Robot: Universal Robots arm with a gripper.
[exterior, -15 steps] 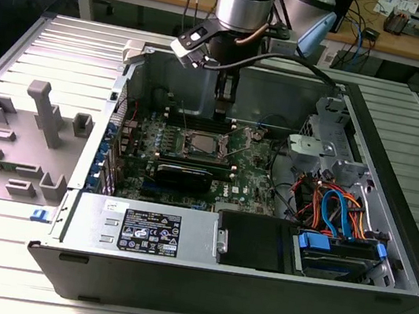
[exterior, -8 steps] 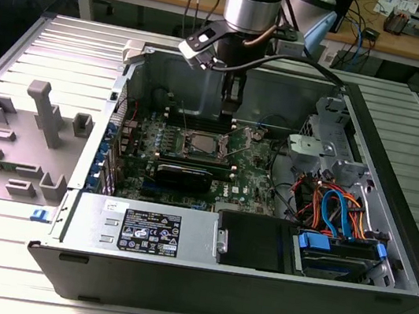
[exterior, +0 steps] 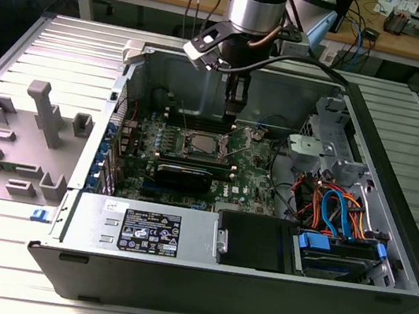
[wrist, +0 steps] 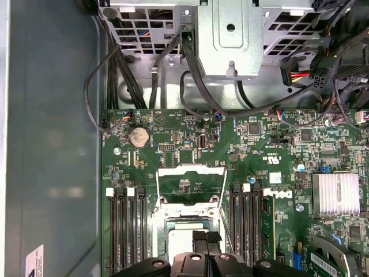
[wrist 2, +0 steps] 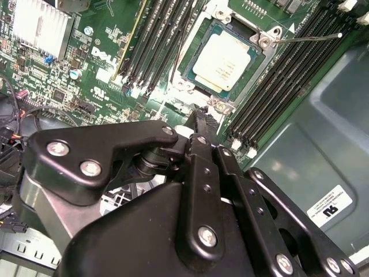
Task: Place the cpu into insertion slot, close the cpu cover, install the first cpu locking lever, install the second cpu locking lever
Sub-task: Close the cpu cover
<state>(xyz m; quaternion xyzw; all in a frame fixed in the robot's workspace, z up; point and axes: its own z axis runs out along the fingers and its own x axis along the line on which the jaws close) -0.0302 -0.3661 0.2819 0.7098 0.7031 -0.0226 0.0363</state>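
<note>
Exterior view: the arm comes down from the upper middle of the frame into an open computer case [exterior: 400, 159] lying on its side. The gripper [exterior: 232, 113] hangs over the green circuit board [exterior: 253, 176] at the centre of the picture. Its tips are just above the socket area and a little toward the exterior view's right of it.

In the second wrist view the cpu [wrist 2: 223, 59] lies flat inside the insertion slot [wrist 2: 187, 64], with its dull silver top facing up and its edges square to the dark frame. The gripper [wrist 2: 204, 119] is close beside one edge of the slot and apart from the chip. Its fingers are drawn together with nothing between them. A thin silver locking lever [wrist 2: 305, 38] sticks out from a corner of the slot across the long black memory slots [wrist 2: 282, 75].

In the first wrist view the cpu cover [wrist: 190, 169] stands swung back off the slot, and the board is visible through its cut-out middle. The gripper's ridged tips [wrist: 206, 235] overlap the pale cpu [wrist: 181, 238] on the side away from the cover.
</note>
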